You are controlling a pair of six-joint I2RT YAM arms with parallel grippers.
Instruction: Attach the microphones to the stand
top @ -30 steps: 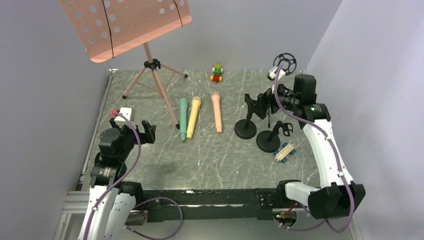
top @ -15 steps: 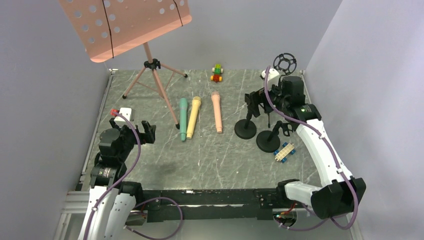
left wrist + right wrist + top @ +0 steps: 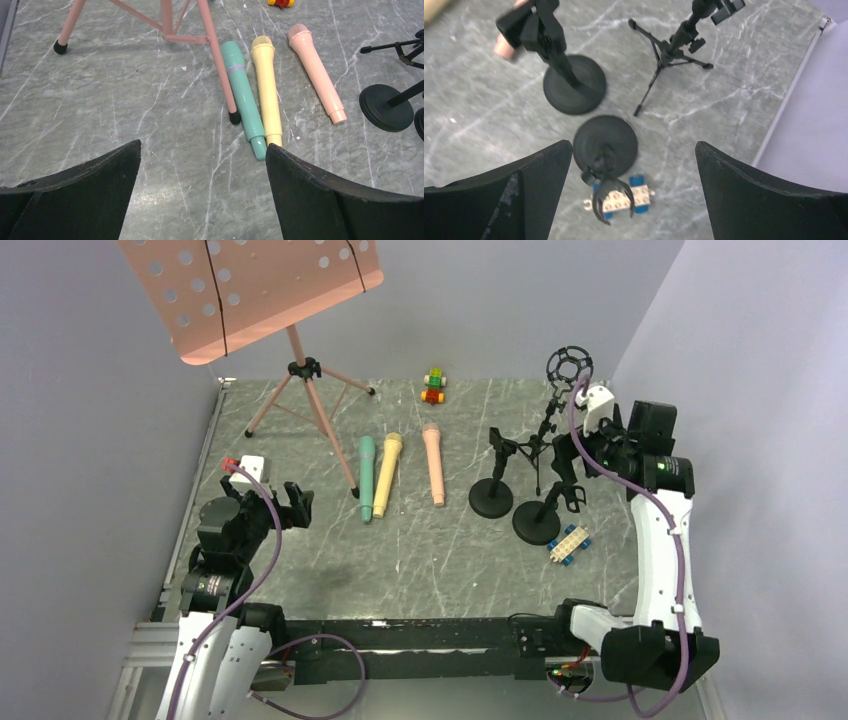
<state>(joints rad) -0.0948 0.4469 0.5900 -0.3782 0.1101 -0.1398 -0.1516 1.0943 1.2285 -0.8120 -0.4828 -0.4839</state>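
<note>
Marble tabletop [image 3: 420, 570] bears three microphones [image 3: 388, 475]; left pincer [image 3: 202, 150] and right pincer [image 3: 633, 147] gape empty.

We see soft, even light and one faint shadow on the table [image 3: 335, 578] at seven o'clock. Our right wrist view is blurred; the left is sharp.

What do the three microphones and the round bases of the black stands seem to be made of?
The teal microphone, yellow microphone, pink microphone: probably matte plastic, given flat single colours without glare. The round bases: black, dull finish; painted metal or plastic, I cannot tell which.
</note>
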